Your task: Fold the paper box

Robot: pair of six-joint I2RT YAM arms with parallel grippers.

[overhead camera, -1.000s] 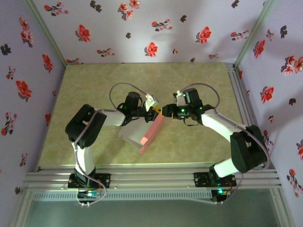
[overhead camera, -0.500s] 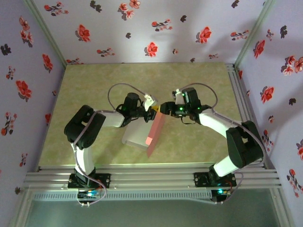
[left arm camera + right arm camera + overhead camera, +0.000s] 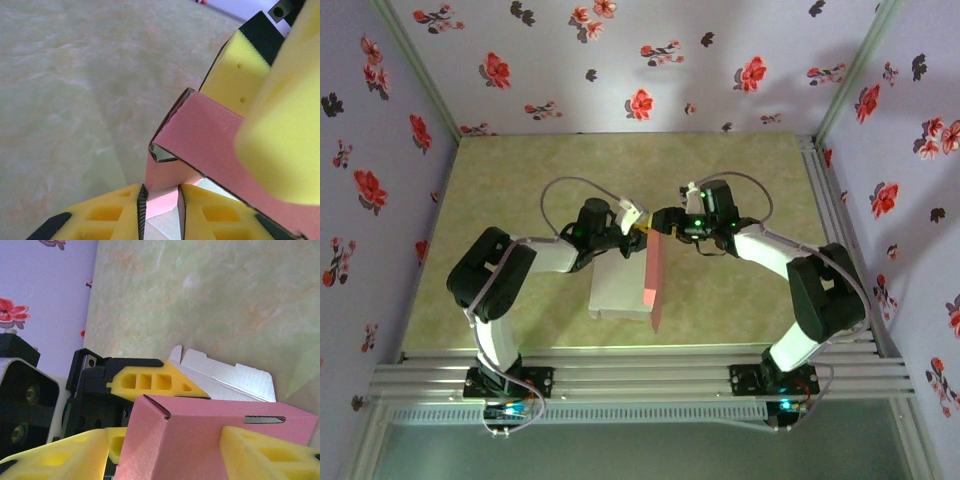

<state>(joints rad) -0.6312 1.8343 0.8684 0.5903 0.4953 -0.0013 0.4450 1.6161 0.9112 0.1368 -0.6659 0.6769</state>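
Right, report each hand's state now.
Left hand: closed on the thin pink-and-white cardboard paper box.
Right hand: around the same box; whether it grips cannot be told.

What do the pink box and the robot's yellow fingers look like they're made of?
The paper box: thin cardboard, matte, salmon-pink on one face and whitish on the other; its cut edges and die-cut slot show that. The fingers: likely moulded foam or soft plastic, matte yellow with rectangular hollows.

Green marbled tabletop [image 3: 520, 200] — floral walls [image 3: 640, 60] around it.
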